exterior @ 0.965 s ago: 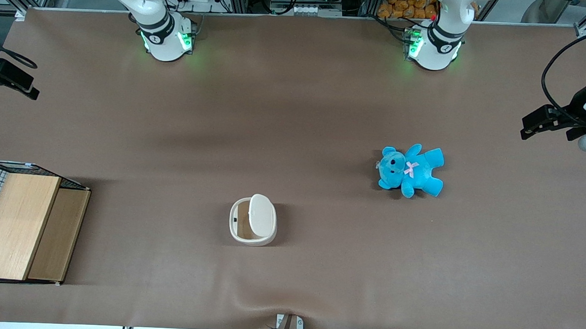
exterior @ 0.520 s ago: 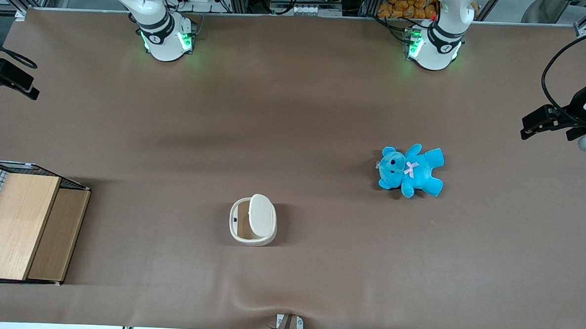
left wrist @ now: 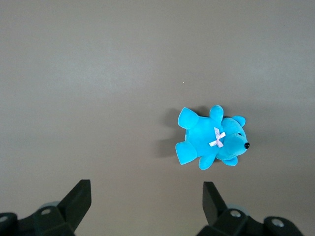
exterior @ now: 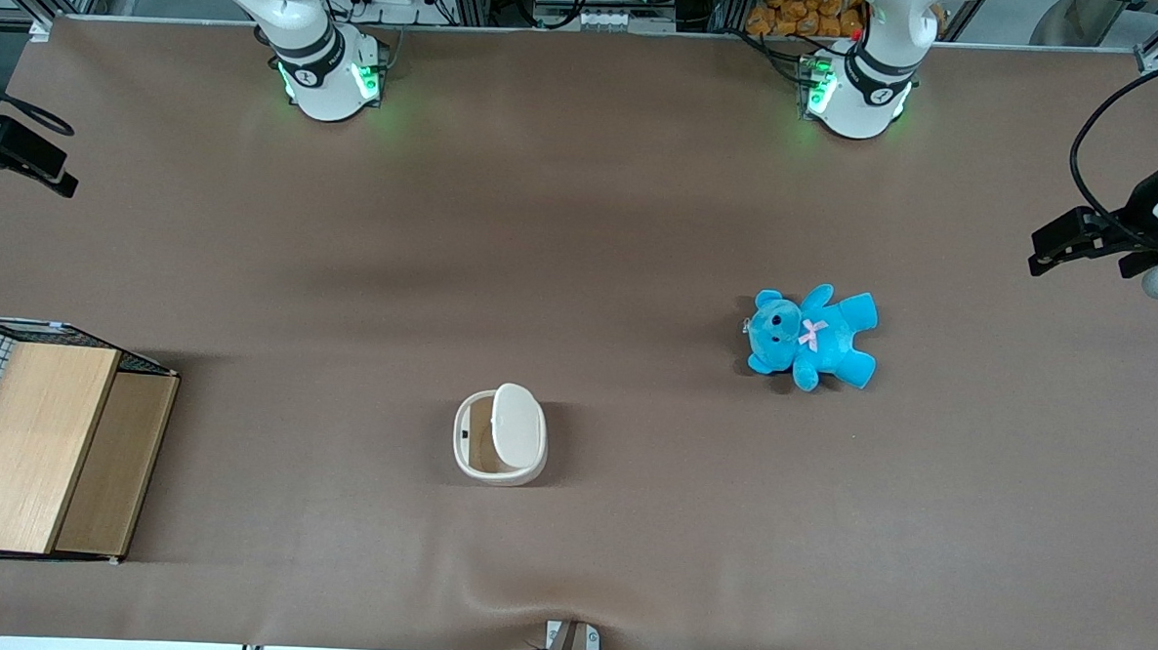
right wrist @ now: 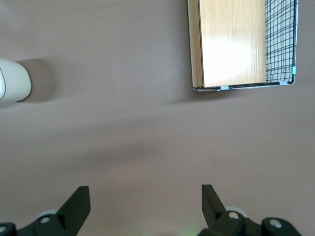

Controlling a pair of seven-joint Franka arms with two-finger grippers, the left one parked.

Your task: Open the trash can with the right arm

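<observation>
The trash can [exterior: 499, 435] is a small cream-white bin standing on the brown table, nearer the front camera than both arm bases. Its lid [exterior: 518, 424] is tilted up and the tan inside [exterior: 480, 434] shows beside it. A cream edge of the trash can [right wrist: 14, 81] also shows in the right wrist view. The right arm [exterior: 310, 30] rises from its base out of the front view. My gripper [right wrist: 145, 201] hangs open high above bare table, apart from the can, with nothing between its fingers [right wrist: 78, 202].
A wooden-topped wire crate [exterior: 41, 443] stands at the working arm's end of the table and shows in the right wrist view too, as the crate [right wrist: 241, 44]. A blue teddy [exterior: 811, 337] lies toward the parked arm's end.
</observation>
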